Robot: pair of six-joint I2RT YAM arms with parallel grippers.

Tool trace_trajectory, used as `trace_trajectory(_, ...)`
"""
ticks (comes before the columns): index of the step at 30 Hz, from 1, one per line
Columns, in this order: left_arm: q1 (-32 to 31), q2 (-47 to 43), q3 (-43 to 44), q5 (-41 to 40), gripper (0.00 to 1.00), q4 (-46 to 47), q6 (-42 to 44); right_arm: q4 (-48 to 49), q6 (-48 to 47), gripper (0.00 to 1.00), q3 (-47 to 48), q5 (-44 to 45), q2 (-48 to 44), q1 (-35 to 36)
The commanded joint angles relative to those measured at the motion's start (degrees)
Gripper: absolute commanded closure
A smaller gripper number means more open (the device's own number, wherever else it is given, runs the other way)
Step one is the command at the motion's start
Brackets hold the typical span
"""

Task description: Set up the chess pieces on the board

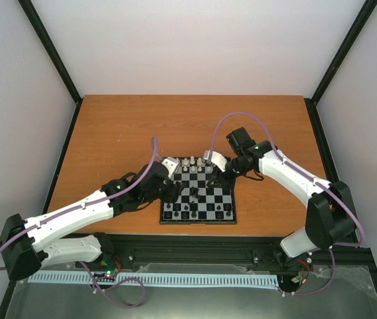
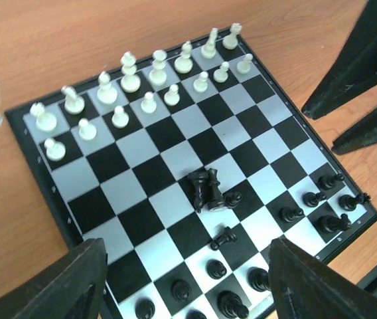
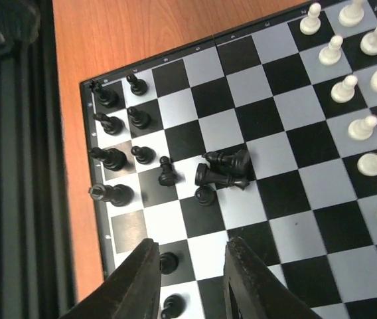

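Note:
The board (image 2: 132, 145) lies under both wrist cameras. White chess pieces (image 2: 130, 70) stand in two rows along its far side. Black pieces (image 2: 216, 269) stand along the near side and right corner. Three black pieces (image 2: 210, 191) lie tipped together mid-board, and another (image 2: 223, 238) leans close by. My left gripper (image 2: 188, 292) hangs open above the black rows, holding nothing. My right gripper (image 3: 192, 286) is open over the board (image 3: 288, 109), empty, near standing black pieces (image 3: 112, 159). The fallen heap (image 3: 223, 170) lies ahead of it, with white pieces (image 3: 346, 88) beyond.
In the top view the board (image 1: 218, 199) sits near the front edge of the orange table (image 1: 122, 126), with one gripper over its left side and the other over its right. The right gripper's dark fingers (image 2: 368, 66) reach in at the upper right of the left wrist view. A black rail (image 3: 16, 166) runs beside the board.

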Motion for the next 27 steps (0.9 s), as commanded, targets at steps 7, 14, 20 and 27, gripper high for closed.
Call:
trace_trajectory(7, 7.5, -9.0, -0.9, 0.7, 0.23, -6.4, -6.9, 2.2, -13.9, 0.71, 4.2, 12.8, 5.4, 9.6)
trace_trajectory(14, 8.6, -13.6, -1.7, -3.6, 0.19, -8.4, -6.3, 4.8, -9.1, 0.74, 6.7, 17.7, 13.1, 15.4)
trace_trajectory(20, 8.8, -13.9, -1.8, -2.6, 0.19, -7.8, -6.3, 5.0, -9.2, 0.74, 7.8, 18.8, 16.5, 17.4)
trace_trajectory(27, 8.8, -14.9, -2.2, -2.5, 0.19, -7.6, -6.5, 5.1, -9.5, 0.73, 6.8, 20.1, 17.9, 18.7)
